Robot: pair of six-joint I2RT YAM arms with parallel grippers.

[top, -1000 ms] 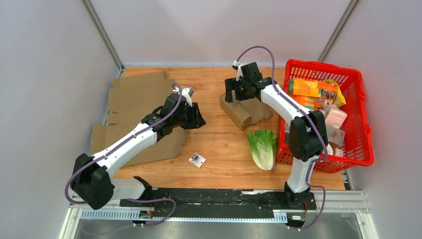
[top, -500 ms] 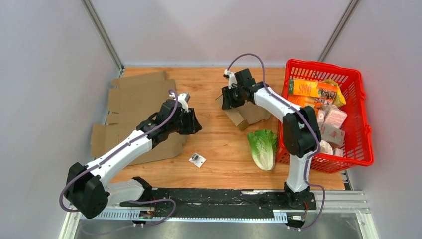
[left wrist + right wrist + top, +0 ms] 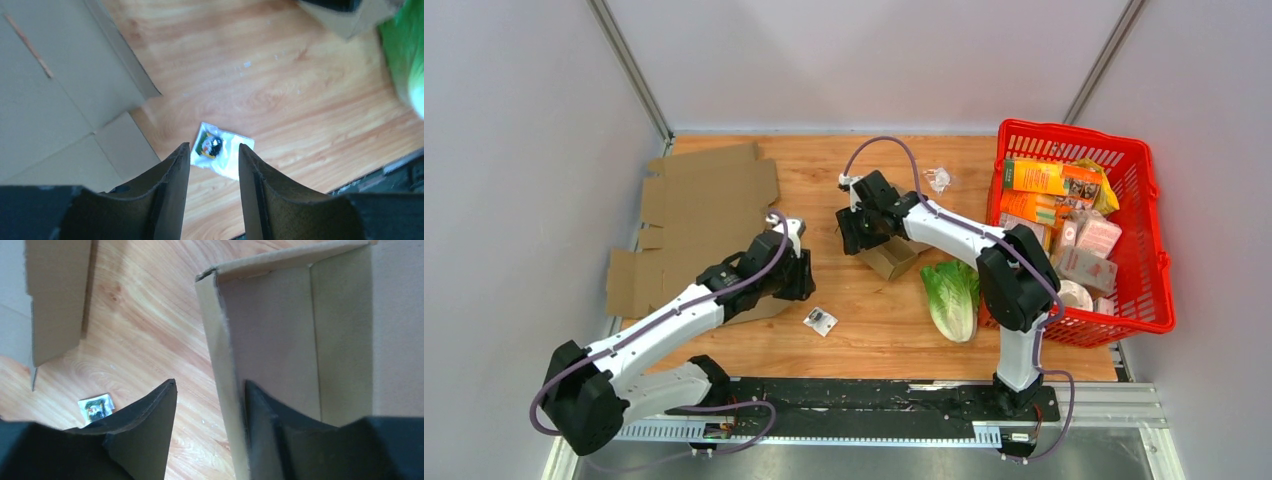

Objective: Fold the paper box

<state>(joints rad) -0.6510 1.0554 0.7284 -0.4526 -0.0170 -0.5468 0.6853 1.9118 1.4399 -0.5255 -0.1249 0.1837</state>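
1. I see the small cardboard box (image 3: 892, 258) near the middle of the wooden table (image 3: 874, 330), its open side up, just left of the romaine lettuce (image 3: 954, 295); the right gripper (image 3: 852, 225) sits at the box's far left end.
2. From the right wrist camera, one wall of the box runs up between the jaws; the right-hand finger (image 3: 280, 440) is inside the box and lies against the wall's inner face; the left-hand finger (image 3: 145, 435) is outside, with a strip of bare wood showing between it and the cardboard; I read these jaws as parted around the wall, not clamped on it.
3. The left gripper (image 3: 214, 146) is released, with nothing between its jaws; it hovers over the table beside the near right edge of the flat cardboard sheet (image 3: 45, 100), apart from the box.
4. A small clear packet (image 3: 220, 150) lies flat on the wood, seen through the gap of the left jaws; it is nearer to me than the box.
5. The flat sheet covers the left part of the table; a red basket (image 3: 1074, 330) of packaged groceries stands at the right edge; a crumpled clear wrapper (image 3: 939, 178) lies beyond the box, toward the far side.
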